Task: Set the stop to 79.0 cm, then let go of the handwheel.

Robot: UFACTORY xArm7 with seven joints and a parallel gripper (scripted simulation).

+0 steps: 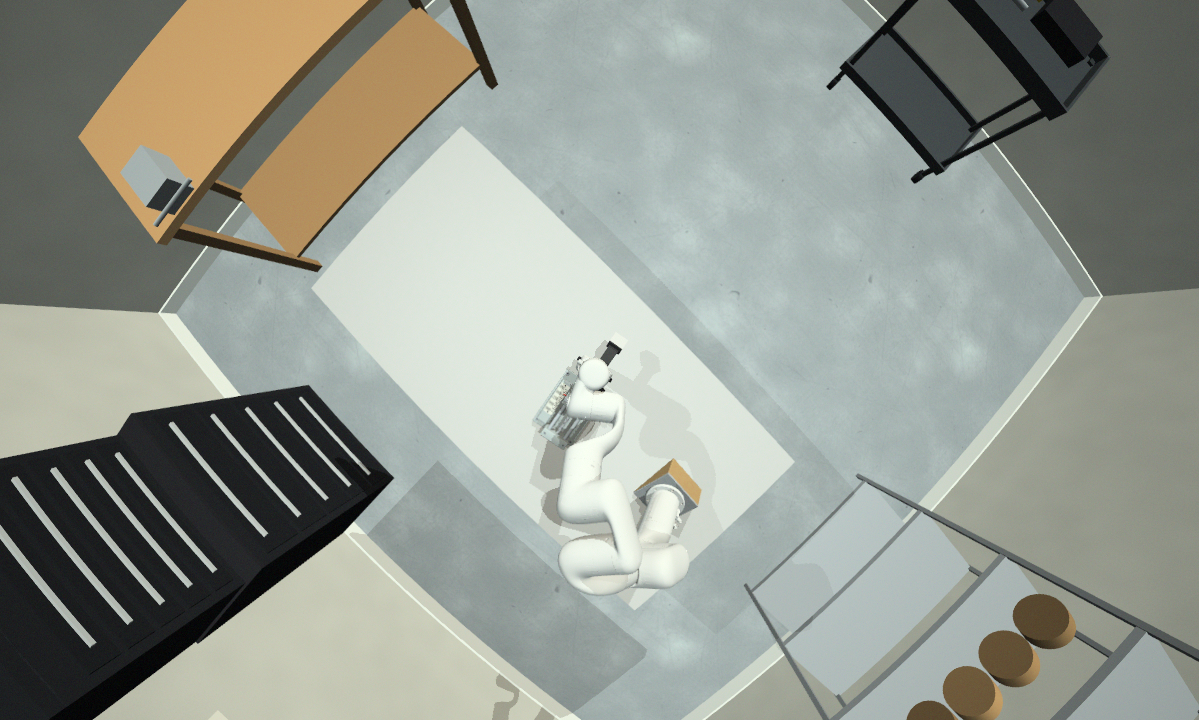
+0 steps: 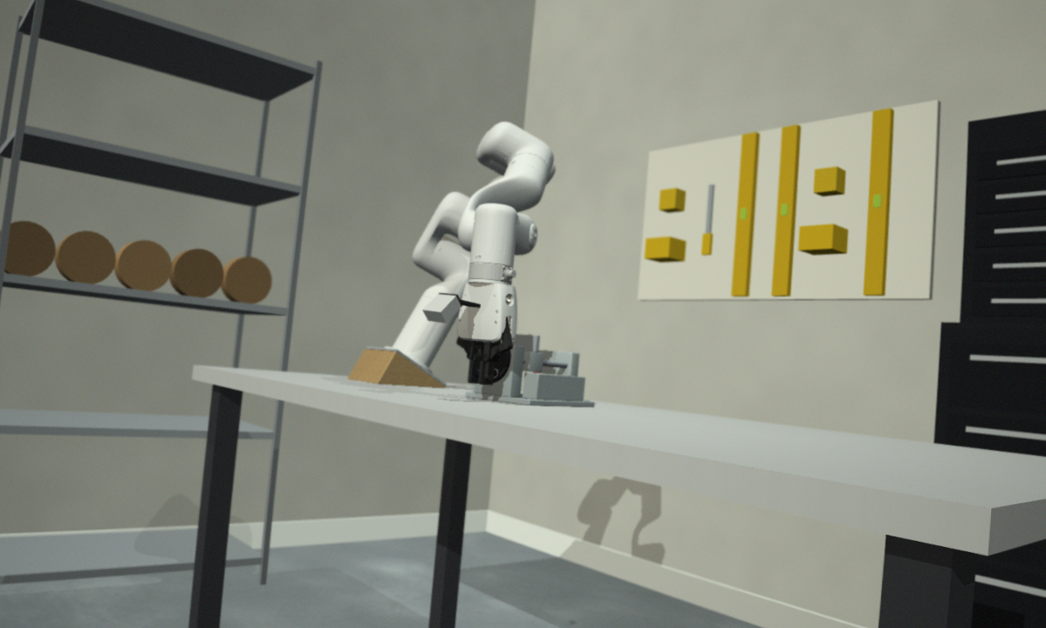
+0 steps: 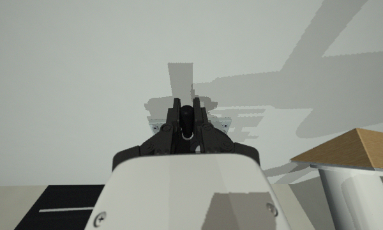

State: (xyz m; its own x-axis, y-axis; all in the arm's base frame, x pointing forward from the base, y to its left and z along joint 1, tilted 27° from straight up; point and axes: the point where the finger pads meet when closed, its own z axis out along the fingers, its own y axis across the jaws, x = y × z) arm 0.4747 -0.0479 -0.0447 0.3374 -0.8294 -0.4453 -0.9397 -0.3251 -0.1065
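Note:
My gripper (image 2: 481, 378) (image 3: 186, 106) points down at one end of the grey fixture (image 1: 553, 408) (image 2: 555, 387). In the wrist view its black fingers are shut on the handwheel's black handle (image 3: 187, 115), with one finger on each side. The handwheel itself is mostly hidden by the gripper and the arm. A strip of the fixture's base plate (image 3: 221, 121) shows behind the fingers. The fixture's blocks and a thin rod show in the exterior view. I cannot tell which part is the stop, and no scale can be read.
The fixture stands on the white table (image 1: 424, 241) (image 2: 745, 445). The arm's base sits on a wooden wedge (image 1: 685, 478) (image 2: 389, 370) (image 3: 335, 147) on the same table. A shelf rack, a wooden bench, a dark cart and black drawer cabinets stand around the room.

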